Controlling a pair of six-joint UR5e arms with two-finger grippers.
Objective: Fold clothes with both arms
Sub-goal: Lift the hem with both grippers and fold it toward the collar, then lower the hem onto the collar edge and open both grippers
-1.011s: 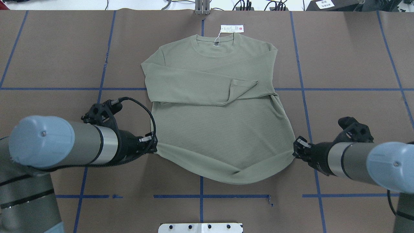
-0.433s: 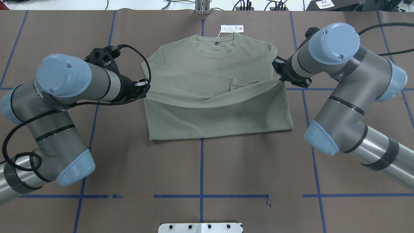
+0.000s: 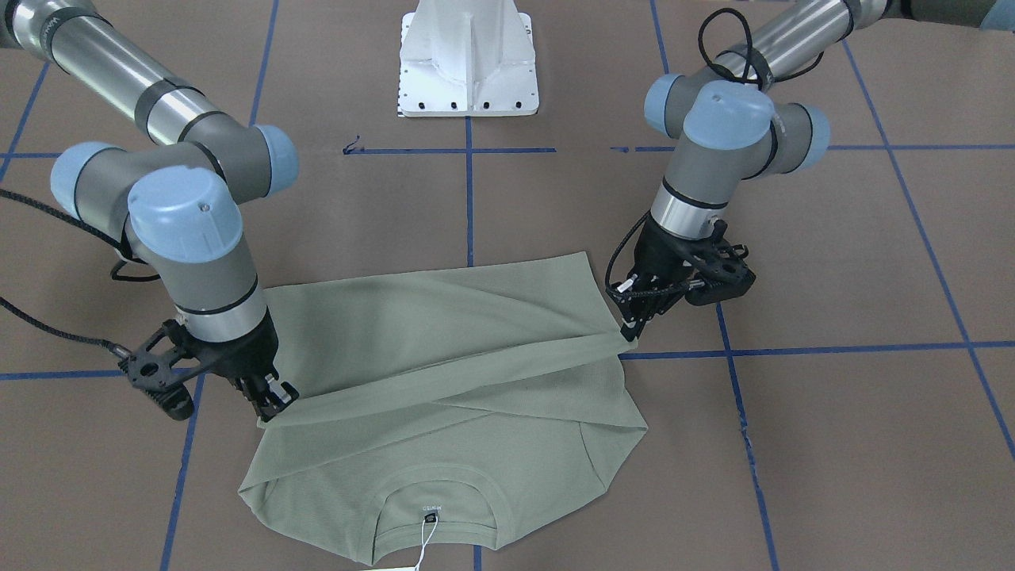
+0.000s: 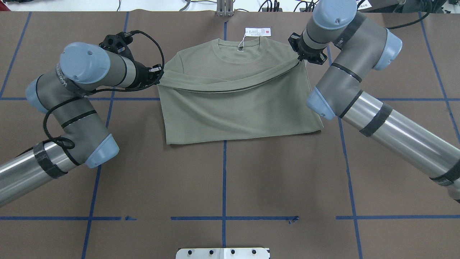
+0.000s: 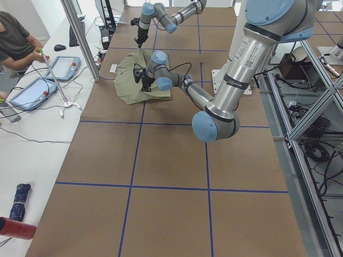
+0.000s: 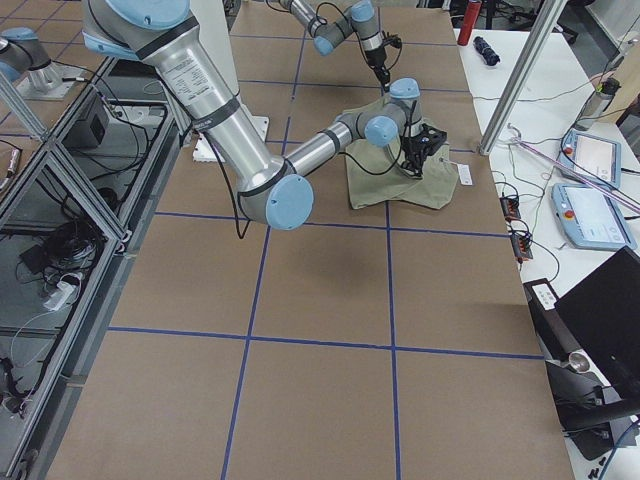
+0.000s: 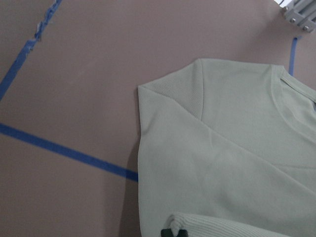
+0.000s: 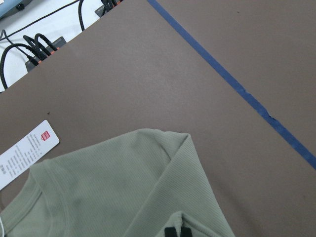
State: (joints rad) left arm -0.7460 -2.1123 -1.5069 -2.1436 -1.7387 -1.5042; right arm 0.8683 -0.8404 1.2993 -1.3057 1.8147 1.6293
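The sage-green shirt lies on the brown table, collar at the far side, with its white hang tag beyond the collar. Its lower half is doubled over the chest. My left gripper is shut on the left corner of the hem, by the shirt's left shoulder. My right gripper is shut on the right corner, by the right shoulder. The hem sags between them, just above the chest. In the front-facing view the shirt shows with the left gripper at right and the right gripper at left.
The white pedestal base stands at the robot's side of the table. Blue tape lines grid the brown surface. Cables and plugs lie beyond the far edge. An operator sits with tablets at the side table.
Both grippers have carried the hem from the near side of the table, over the folded sleeves, up to the shoulders. The lower half now covers the chest.
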